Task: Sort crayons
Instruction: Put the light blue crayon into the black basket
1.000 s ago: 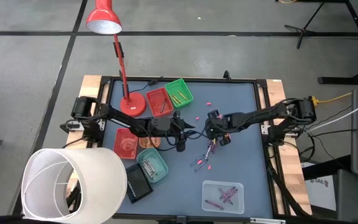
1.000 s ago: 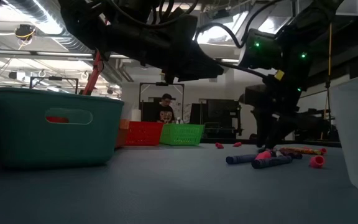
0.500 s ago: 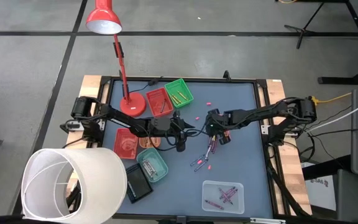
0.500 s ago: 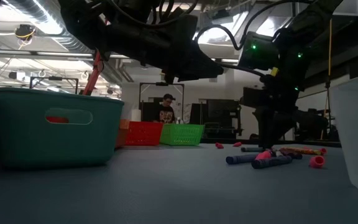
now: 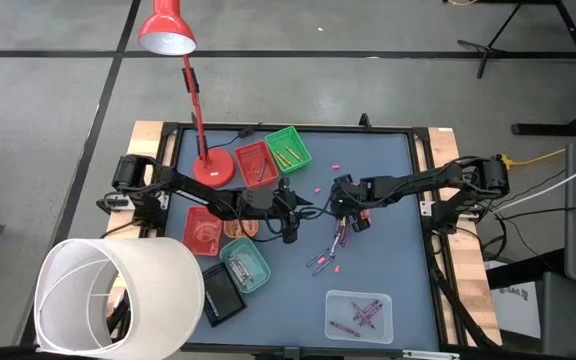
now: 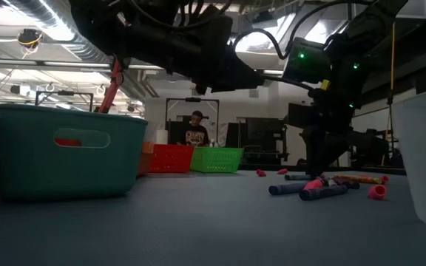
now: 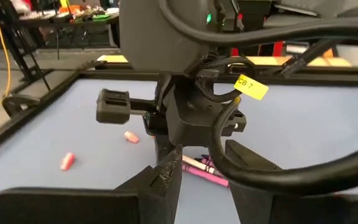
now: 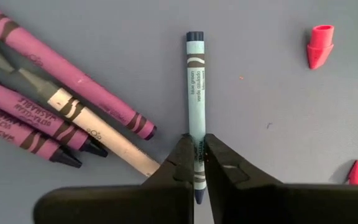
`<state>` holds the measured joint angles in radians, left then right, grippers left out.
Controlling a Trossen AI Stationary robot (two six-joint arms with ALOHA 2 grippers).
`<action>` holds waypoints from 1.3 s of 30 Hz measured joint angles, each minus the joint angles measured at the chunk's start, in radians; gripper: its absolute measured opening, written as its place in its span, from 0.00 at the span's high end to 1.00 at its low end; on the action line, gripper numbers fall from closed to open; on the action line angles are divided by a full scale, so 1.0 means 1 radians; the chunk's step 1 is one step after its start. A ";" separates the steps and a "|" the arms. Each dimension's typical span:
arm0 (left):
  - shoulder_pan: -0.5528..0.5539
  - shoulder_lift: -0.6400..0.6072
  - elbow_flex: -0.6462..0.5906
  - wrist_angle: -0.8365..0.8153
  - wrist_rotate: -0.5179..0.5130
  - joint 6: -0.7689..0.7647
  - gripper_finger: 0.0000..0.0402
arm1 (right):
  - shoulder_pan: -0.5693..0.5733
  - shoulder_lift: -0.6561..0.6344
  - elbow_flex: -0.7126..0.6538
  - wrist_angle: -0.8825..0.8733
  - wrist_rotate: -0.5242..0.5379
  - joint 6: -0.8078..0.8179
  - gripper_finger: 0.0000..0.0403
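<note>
The right gripper (image 8: 195, 163) is down on the grey table (image 5: 388, 170), its two dark fingers (image 8: 178, 163) pinched on a blue-green crayon (image 8: 195, 93). The crayon lies flat; its lower end sits between the fingertips and most of its length runs straight out ahead of them. To one side of the gripper, close by, lies a fanned cluster of purple crayons (image 8: 73, 81) with a white one (image 8: 98, 132) among them, the white one's end reaching the fingers. On the other side, well apart, are two small red pencil-cap erasers (image 8: 319, 45).

From above, this gripper (image 5: 346, 208) is near the table's middle, with the loose crayons (image 5: 330, 250) just in front of it.

The left gripper (image 5: 290, 214) hangs a little way off to the side, facing the right one, fingers apart and holding nothing.
</note>
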<state>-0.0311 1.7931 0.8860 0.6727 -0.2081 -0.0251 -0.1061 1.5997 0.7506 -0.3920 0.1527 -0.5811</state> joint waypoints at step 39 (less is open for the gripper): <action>-0.008 -0.124 0.000 -0.528 -0.018 0.001 0.73 | 0.002 0.002 0.105 0.408 -0.346 0.192 0.96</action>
<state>-0.0395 1.6695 0.8864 0.1442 -0.2256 -0.0243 -0.1043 1.6016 0.8560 0.0161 -0.1936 -0.3891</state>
